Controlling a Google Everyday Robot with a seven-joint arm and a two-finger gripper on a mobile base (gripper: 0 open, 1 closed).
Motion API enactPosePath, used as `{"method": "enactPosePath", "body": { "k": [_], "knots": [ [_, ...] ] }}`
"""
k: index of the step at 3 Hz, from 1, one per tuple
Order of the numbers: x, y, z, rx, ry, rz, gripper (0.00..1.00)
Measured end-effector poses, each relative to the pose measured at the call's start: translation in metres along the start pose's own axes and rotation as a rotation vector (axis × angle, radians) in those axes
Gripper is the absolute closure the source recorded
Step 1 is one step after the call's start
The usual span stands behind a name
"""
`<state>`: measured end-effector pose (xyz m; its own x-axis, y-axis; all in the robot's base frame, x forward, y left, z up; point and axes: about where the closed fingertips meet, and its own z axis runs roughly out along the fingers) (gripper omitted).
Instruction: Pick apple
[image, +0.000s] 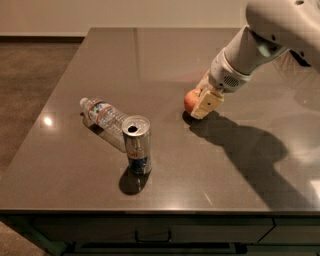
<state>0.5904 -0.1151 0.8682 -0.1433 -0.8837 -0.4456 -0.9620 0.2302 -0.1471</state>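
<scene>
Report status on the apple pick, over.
Gripper low over the table, right against the apple. Apple sitting on the table. Can and bottle off to the side, not in the way.

The small red-orange apple (190, 100) rests on the dark tabletop (150, 60), partly hidden behind the hand (204, 107).

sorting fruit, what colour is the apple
Apple is red-orange, clearest in the camera view; gripper close against it.

One apple (189, 99). One plastic water bottle (104, 116). One drink can (136, 145). One dark countertop (150, 60). One robot arm (250, 50). One gripper (202, 106), low beside apple, right half of countertop. One drawer handle (152, 235).
</scene>
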Motion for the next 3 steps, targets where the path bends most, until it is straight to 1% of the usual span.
{"method": "enactPosePath", "body": {
  "k": [1,2,3],
  "knots": [
    [-0.002,-0.001,-0.018,-0.003,-0.011,0.000,0.87],
    [-0.006,-0.003,-0.047,0.006,-0.040,-0.004,1.00],
    [-0.013,-0.003,-0.076,0.009,-0.080,-0.019,1.00]
  ]
}}
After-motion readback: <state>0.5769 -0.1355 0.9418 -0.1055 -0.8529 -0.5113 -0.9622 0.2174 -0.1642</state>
